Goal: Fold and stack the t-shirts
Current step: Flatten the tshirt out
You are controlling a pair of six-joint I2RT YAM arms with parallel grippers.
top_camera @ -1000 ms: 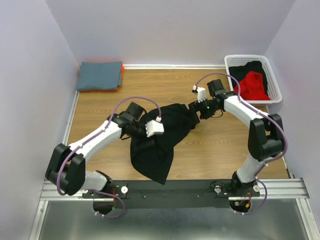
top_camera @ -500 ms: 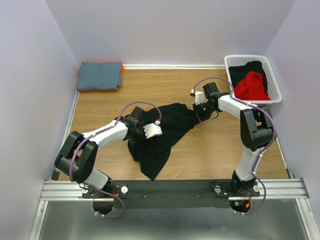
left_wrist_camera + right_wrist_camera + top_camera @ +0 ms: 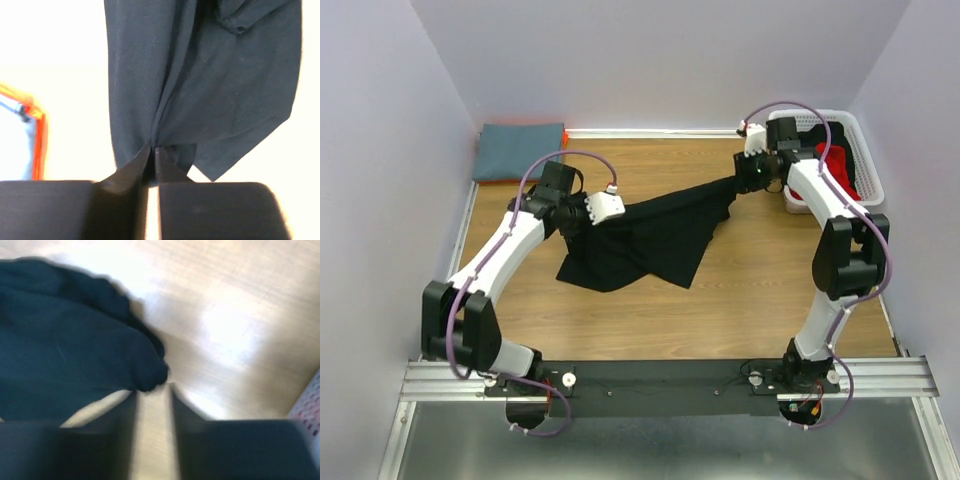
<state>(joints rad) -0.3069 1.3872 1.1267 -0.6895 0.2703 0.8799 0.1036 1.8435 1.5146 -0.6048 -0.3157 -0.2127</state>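
Top external view puts us early in the job: a folded stack [image 3: 520, 151], grey-blue cloth over orange, sits in the far left corner of the desk [image 3: 760, 290], while the white basket [image 3: 863, 145] at far right holds at least a red garment [image 3: 843, 172] waiting its turn. Between them the black t-shirt [image 3: 650, 235] is stretched between both arms, its lower part draped on the wood, not folded. Our left fingers [image 3: 122, 175] are pressed together on a pinch of its fabric. The right fingers [image 3: 129, 427], blurred in their wrist view, look partly open at a bunched corner. We judge that this shirt must yet be spread flat, folded and carried to the stack, and the basket's contents after it.
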